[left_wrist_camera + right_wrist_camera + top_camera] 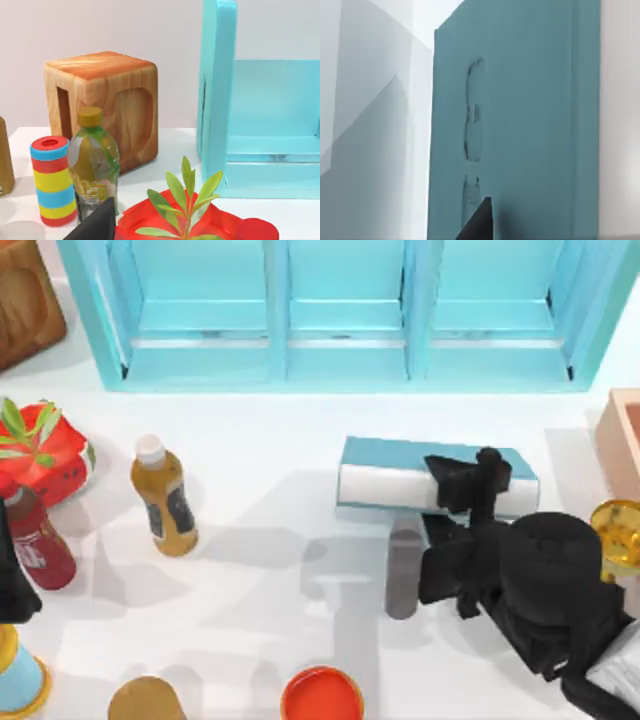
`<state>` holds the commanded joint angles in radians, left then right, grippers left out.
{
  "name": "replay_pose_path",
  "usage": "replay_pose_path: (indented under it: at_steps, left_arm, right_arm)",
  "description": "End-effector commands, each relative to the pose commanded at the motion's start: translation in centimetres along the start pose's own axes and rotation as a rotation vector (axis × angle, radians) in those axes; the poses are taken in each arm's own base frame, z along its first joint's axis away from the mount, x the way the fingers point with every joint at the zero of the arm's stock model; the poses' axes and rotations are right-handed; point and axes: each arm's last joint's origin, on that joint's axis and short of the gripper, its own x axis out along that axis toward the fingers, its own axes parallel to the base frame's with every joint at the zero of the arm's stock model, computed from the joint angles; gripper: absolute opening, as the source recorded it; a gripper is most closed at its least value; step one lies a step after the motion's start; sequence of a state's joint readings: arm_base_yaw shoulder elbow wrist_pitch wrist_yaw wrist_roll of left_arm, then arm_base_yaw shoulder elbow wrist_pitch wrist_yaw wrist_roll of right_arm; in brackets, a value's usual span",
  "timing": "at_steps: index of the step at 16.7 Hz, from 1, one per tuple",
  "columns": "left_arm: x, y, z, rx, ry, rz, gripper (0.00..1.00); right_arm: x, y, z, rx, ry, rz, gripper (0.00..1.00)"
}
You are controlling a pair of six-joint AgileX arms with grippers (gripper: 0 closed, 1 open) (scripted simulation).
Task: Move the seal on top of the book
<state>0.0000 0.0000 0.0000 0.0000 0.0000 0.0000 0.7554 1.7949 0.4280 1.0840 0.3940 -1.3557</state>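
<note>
The left arm (12, 590) is parked at the surface's left edge. The right gripper (468, 483) is poised over the book (380, 455), which lies flat right of centre, in front of the turquoise shelf unit (340, 365). Whether the gripper is spread or pinching cannot be told, and the seal is seen upright beside the gripper. If the seal is held, a slow, upright lowering onto the cover's middle is advised.

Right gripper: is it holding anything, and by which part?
It cannot be told: the right gripper is above the book with the seal upright beside it.
</note>
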Motion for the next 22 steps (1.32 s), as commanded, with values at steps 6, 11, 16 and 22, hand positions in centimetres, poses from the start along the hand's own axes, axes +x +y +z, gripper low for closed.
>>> replay_pose_path:
  at_steps: [6,11,16,22]
  left_arm:
    - [0.0,0.0,0.0,0.000,0.000,0.000,1.00]
    - [0.0,0.0,0.0,0.000,0.000,0.000,1.00]
    - [0.0,0.0,0.0,0.000,0.000,0.000,1.00]
    - [0.0,0.0,0.0,0.000,0.000,0.000,1.00]
  right_arm:
    - [0.0,0.0,0.0,0.000,0.000,0.000,1.00]
    - [0.0,0.0,0.0,0.000,0.000,0.000,1.00]
    - [-1.1,-0.4,0.5,0.020,0.036,-0.003,1.00]
    - [-6.9,0.1,2.4,0.036,0.156,-0.006,1.00]
